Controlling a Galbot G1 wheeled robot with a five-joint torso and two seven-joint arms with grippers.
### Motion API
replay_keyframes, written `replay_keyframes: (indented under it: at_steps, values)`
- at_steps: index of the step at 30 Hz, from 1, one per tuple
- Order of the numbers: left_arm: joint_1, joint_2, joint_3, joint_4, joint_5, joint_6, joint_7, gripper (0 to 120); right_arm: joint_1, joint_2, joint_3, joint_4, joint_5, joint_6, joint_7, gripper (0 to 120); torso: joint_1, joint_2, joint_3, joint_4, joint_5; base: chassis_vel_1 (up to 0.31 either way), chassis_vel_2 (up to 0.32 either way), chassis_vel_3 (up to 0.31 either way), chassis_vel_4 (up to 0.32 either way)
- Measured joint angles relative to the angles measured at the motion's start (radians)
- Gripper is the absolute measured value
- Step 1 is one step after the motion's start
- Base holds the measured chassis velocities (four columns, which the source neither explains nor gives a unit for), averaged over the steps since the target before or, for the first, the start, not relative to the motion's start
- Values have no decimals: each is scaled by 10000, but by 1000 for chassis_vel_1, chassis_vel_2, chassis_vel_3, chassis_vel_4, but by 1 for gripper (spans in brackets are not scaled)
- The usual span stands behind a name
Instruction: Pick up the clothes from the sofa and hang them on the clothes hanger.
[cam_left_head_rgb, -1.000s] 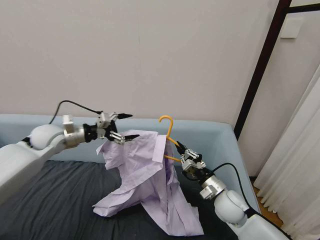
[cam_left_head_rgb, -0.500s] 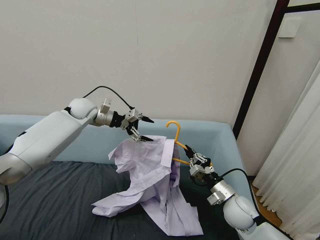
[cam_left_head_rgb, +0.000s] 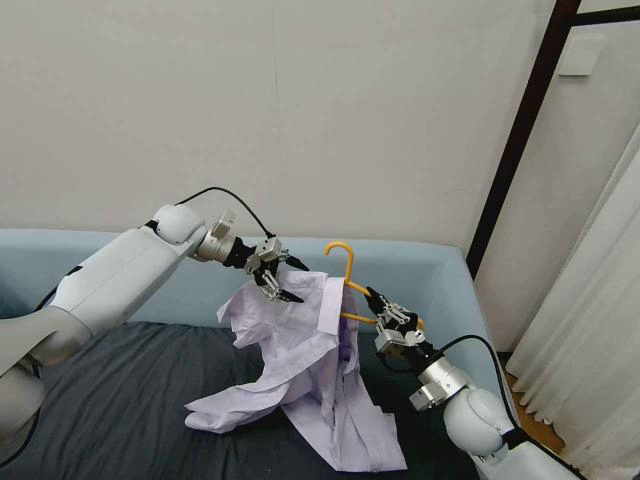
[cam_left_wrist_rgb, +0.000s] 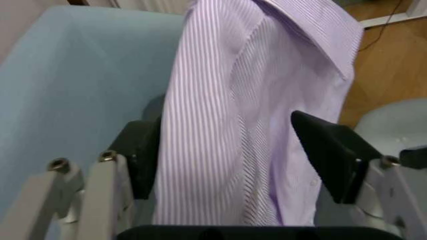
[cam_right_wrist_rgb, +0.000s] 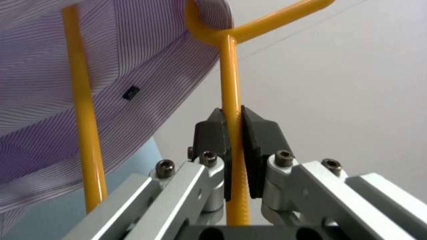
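— Pale wall (cam_left_head_rgb: 300, 100) behind, blue sofa (cam_left_head_rgb: 430, 270) across the lower frame. Where is the shirt (cam_left_head_rgb: 300, 370)?

— Centre of the frame, partly draped on the yellow hanger (cam_left_head_rgb: 349, 268), its tail on the seat. The right gripper (cam_left_head_rgb: 393, 322) has its fingers clamped on the hanger. The left gripper (cam_left_head_rgb: 286, 282) has its fingers spread around the shoulder cloth. I would pinch there and pull slowly.
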Motion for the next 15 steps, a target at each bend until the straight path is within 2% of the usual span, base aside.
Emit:
replay_keyframes:
  at_steps: [1, 4, 5, 15]
  values:
    - [0, 0, 0, 0, 0, 0, 0, 69, 0, 0, 0, 0, 0, 0, 0, 5, 0, 0, 0, 0, 0, 0, 0, 0, 0]
    - [1, -110, -202, 299, 260, 69, 607, 54, 64, 46, -12, -11, -133, 39, -1, 5, -1, 0, 0, 2, 0, 0, 0, 0, 0]
    - [1, -110, -202, 299, 260, 69, 607, 54, 64, 46, -12, -11, -133, 39, -1, 5, -1, 0, 0, 2, 0, 0, 0, 0, 0]
    - [142, -229, -408, 473, 401, 94, 742, 15, -21, 66, 18, 119, -365, 259, 71, 5, -1, 0, 0, -1, 0, 0, 0, 0, 0]
